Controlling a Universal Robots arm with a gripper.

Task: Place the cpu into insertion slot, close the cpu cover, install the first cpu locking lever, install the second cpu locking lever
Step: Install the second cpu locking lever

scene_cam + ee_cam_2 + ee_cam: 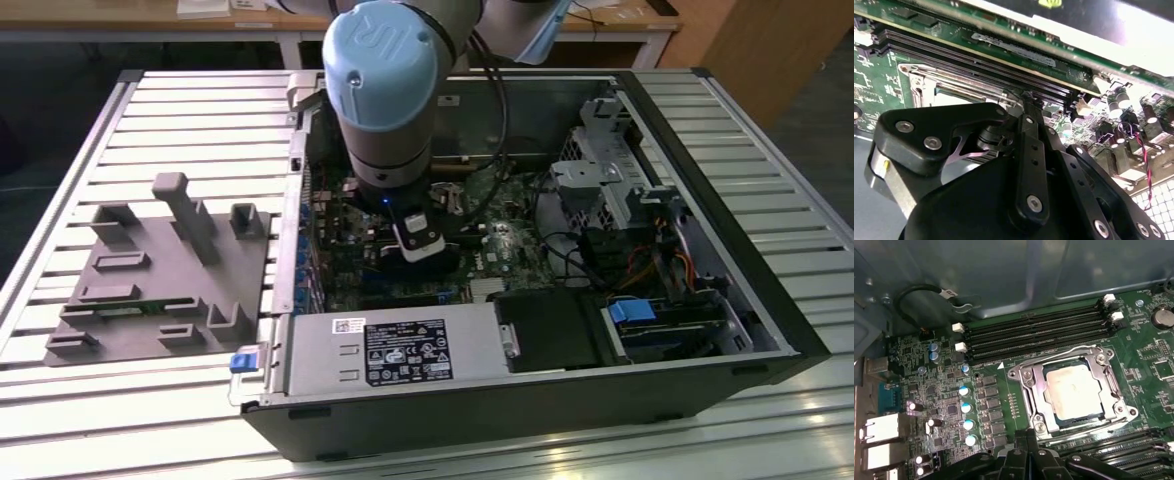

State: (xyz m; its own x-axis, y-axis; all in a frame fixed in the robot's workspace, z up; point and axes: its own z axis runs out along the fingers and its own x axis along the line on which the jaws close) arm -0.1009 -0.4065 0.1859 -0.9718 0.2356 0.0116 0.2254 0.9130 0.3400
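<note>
In the first wrist view the cpu, a pale silvery square, lies in the insertion slot on the green motherboard. The cpu cover, a silver frame with a square window, lies flat over it. Thin metal lever rods run along two sides of the frame. My gripper sits just beside the socket's edge, fingers shut together with nothing between them. In the second wrist view the gripper has its tips next to the silver socket frame. In the exterior view the gripper hangs low over the motherboard inside the open computer case.
Long black memory slots run beside the socket. Blue-topped capacitors and rear ports stand nearby. A power supply, drive cage and case walls surround the board. A grey parts fixture rests on the slatted table.
</note>
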